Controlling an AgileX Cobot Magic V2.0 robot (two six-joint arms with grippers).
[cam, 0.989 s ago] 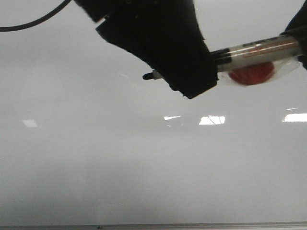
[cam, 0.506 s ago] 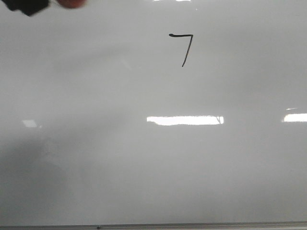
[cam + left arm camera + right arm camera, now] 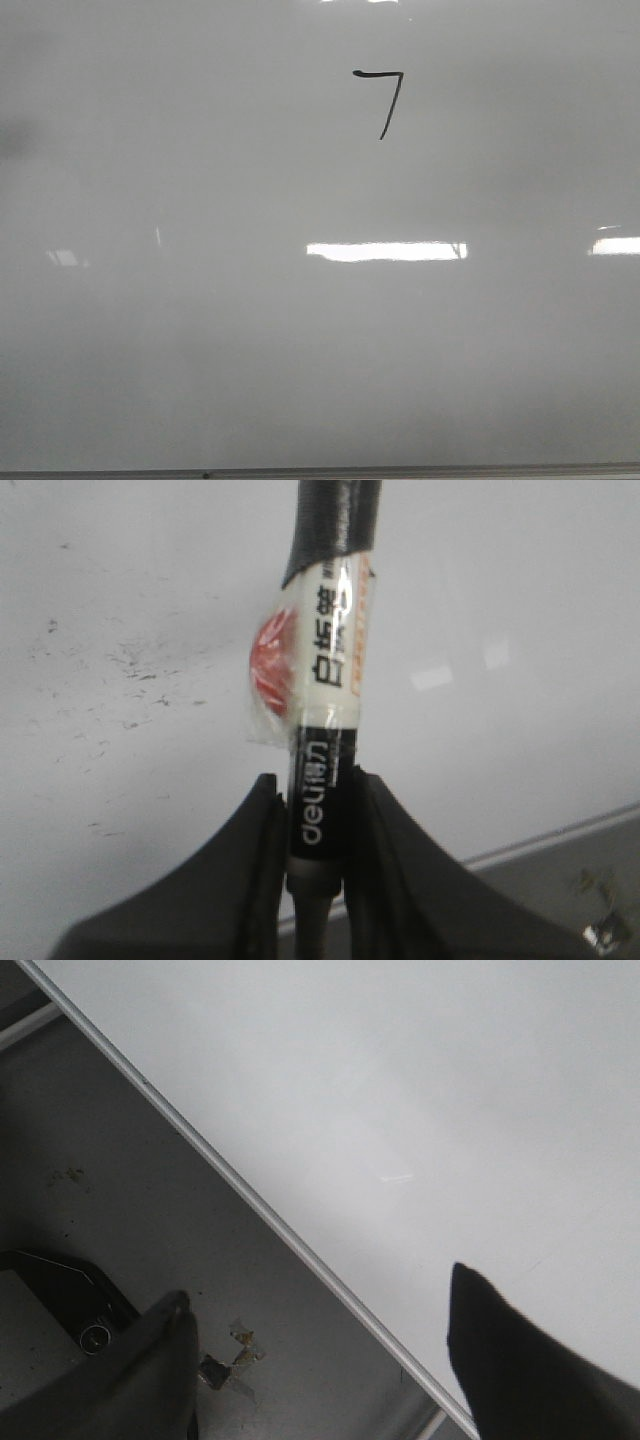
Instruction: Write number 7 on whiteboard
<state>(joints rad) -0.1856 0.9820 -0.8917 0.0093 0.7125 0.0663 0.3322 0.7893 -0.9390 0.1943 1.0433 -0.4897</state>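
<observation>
The whiteboard [image 3: 300,350] fills the front view. A small black number 7 [image 3: 383,98] is drawn on it near the top, right of centre. No gripper shows in the front view. In the left wrist view my left gripper [image 3: 318,790] is shut on a black and white marker [image 3: 328,690] with a red patch under clear tape; the board [image 3: 520,600] lies behind it. In the right wrist view my right gripper [image 3: 320,1305] is open and empty, over the board's edge [image 3: 290,1245].
Bright rectangular light reflections [image 3: 385,251] lie across the board's middle. The thin grey bottom edge [image 3: 320,472] runs along the front. Beside the board in the right wrist view is a grey surface [image 3: 130,1210] with a scrap of tape [image 3: 240,1345].
Earlier the left arm with the marker covered the upper board. It moved out to the upper left and now is gone from the front view, leaving the 7 uncovered.
</observation>
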